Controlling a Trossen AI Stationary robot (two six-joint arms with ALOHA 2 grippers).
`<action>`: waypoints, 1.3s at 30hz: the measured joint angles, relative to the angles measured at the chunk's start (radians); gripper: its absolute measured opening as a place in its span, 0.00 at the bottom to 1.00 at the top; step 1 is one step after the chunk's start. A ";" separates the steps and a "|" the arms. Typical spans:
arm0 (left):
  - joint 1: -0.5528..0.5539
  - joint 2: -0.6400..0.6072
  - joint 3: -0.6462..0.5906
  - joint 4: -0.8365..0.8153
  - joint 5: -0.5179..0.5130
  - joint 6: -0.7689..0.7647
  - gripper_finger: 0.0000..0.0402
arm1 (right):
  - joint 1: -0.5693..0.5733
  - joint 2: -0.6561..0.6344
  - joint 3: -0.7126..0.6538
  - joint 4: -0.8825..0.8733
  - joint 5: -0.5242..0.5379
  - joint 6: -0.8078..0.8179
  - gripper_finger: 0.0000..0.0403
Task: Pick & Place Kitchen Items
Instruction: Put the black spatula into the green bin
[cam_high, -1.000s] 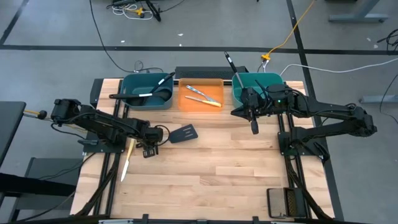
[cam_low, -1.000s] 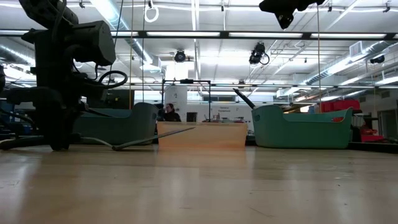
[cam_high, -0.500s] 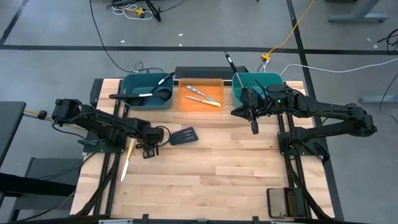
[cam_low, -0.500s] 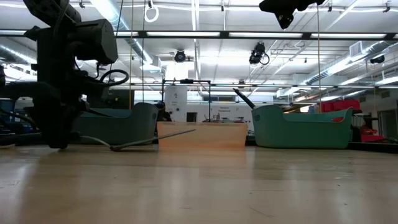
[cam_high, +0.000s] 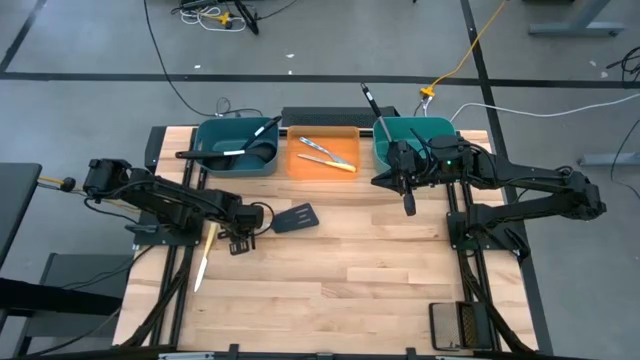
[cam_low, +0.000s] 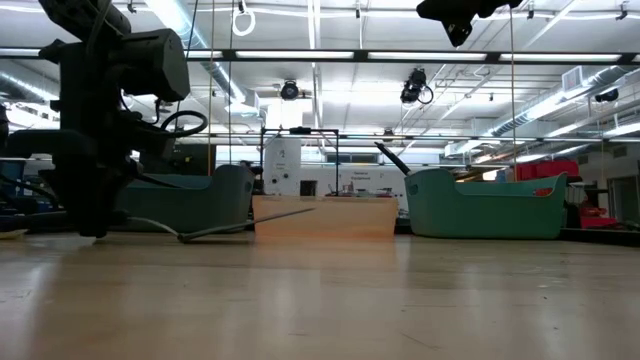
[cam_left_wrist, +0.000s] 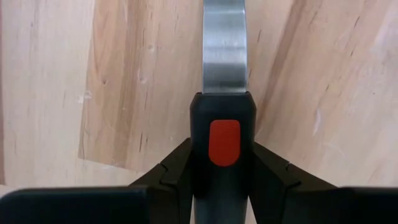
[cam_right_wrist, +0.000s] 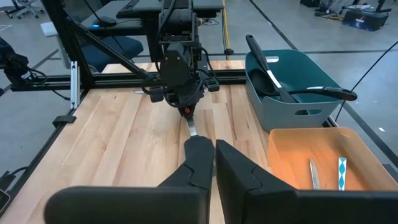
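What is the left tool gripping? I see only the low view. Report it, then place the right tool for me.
Observer: The left tool is shut on a black spatula. The left wrist view shows a finger on each side of its handle.
Operator: Give me the spatula's head.
Observer: Its slotted head slants up clear of the wooden table, near the orange bin.
Operator: Now the right tool.
Observer: The right tool hangs shut and empty above the table, in front of the right teal bin.
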 joint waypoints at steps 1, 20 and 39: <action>0.000 0.000 0.000 0.000 0.000 0.000 0.29 | 0.000 0.000 0.000 0.000 0.000 0.000 0.07; 0.001 -0.001 0.069 -0.031 0.012 0.020 0.29 | 0.000 0.000 0.000 0.000 0.000 0.000 0.07; 0.001 -0.001 0.233 -0.098 -0.068 0.081 0.29 | 0.000 0.000 0.000 0.000 0.000 0.000 0.07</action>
